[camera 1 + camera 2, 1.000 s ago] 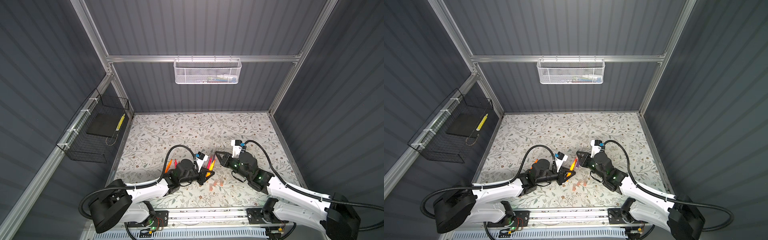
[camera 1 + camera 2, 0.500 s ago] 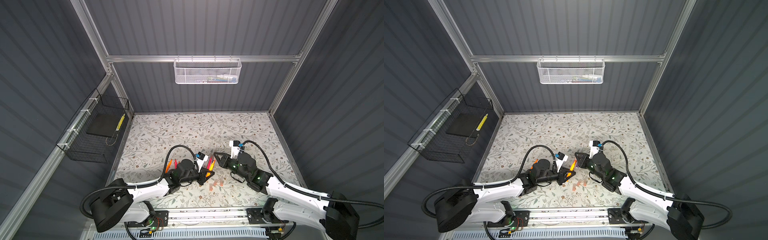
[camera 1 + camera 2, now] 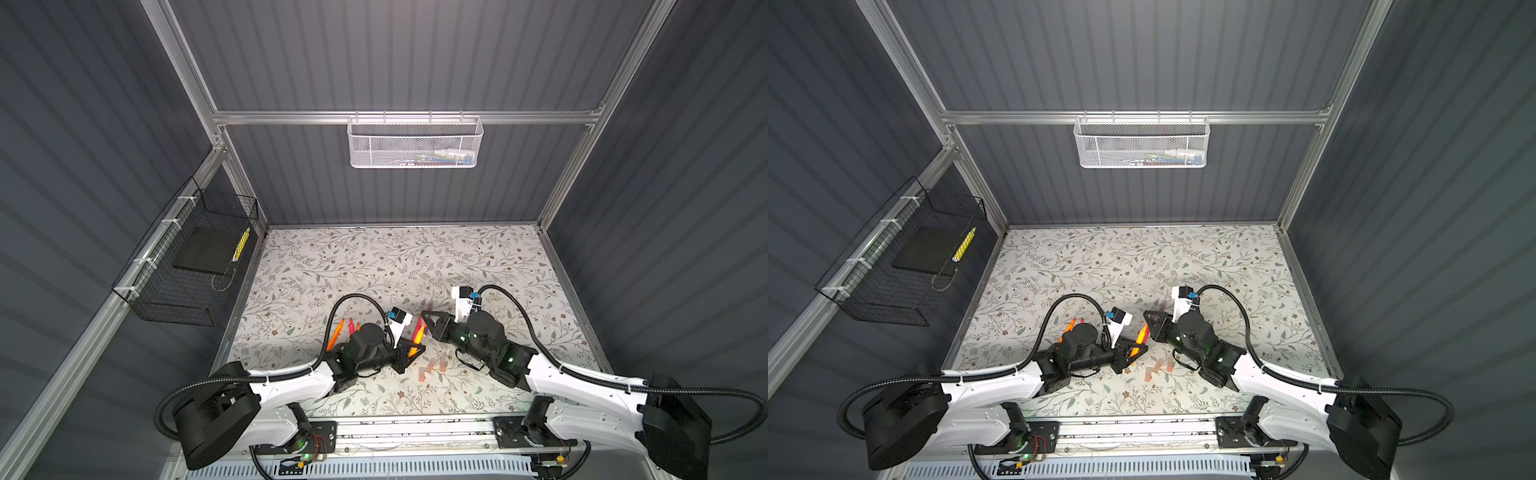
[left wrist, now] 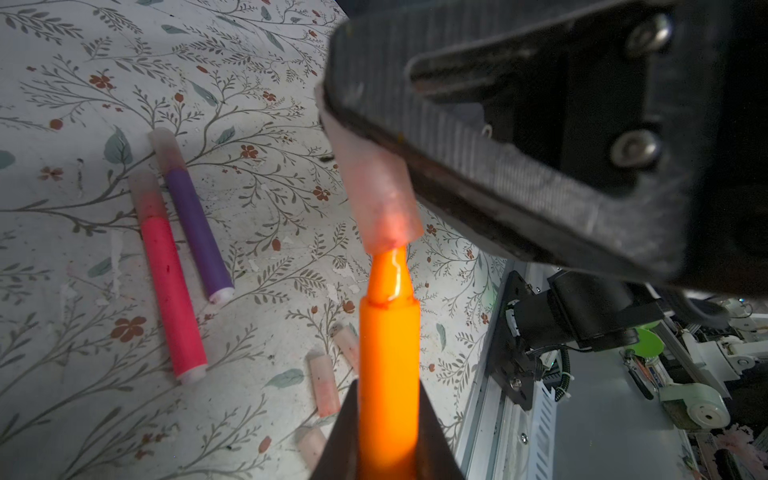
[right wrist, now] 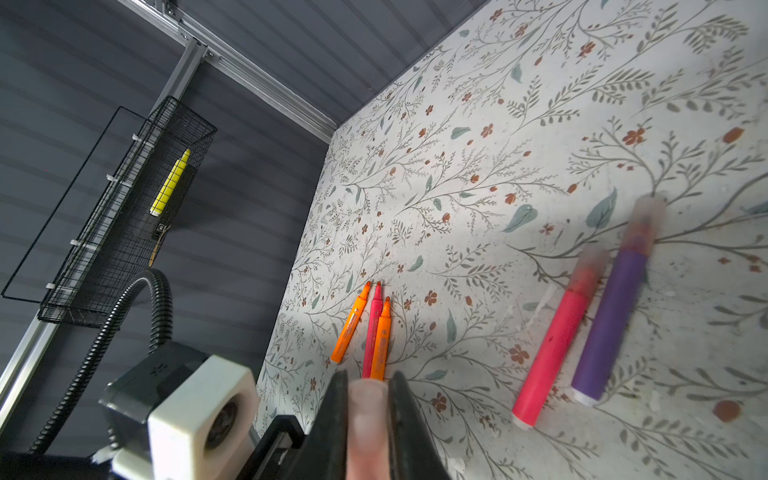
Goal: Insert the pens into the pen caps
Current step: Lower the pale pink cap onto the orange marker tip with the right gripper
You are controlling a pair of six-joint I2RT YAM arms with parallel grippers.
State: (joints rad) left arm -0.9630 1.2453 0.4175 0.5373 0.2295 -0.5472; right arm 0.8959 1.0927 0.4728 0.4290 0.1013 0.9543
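Your left gripper (image 4: 388, 390) is shut tight on an orange pen (image 4: 388, 353), the barrel pinched between its two fingers and the tapered tip pointing away from the wrist; your right gripper (image 5: 369, 384) is clamped just as narrowly on a translucent pinkish pen cap (image 5: 368, 415); in the left wrist view the pen's tip touches the open mouth of that cap, while the shoulder of the barrel stands clear of the rim, and you cannot tell whether the point is inside; in both top views the two grippers meet nose to nose in the lower middle of the frame, above the floral tabletop (image 3: 374, 266), but pen and cap are too small there to judge the fit; a pink-red pen (image 4: 170, 286) and a purple pen (image 4: 195, 232) lie side by side on the tabletop near the grippers, each with a cap on its tip; three uncapped pens (image 5: 372, 332), two orange and one pink-red, lie bunched together with their tips pointing the same way, and in the top views they sit left of the left gripper, partly hidden by the arm; three loose caps (image 3: 432, 368) lie close together on the tabletop, just below the grippers in the frame.
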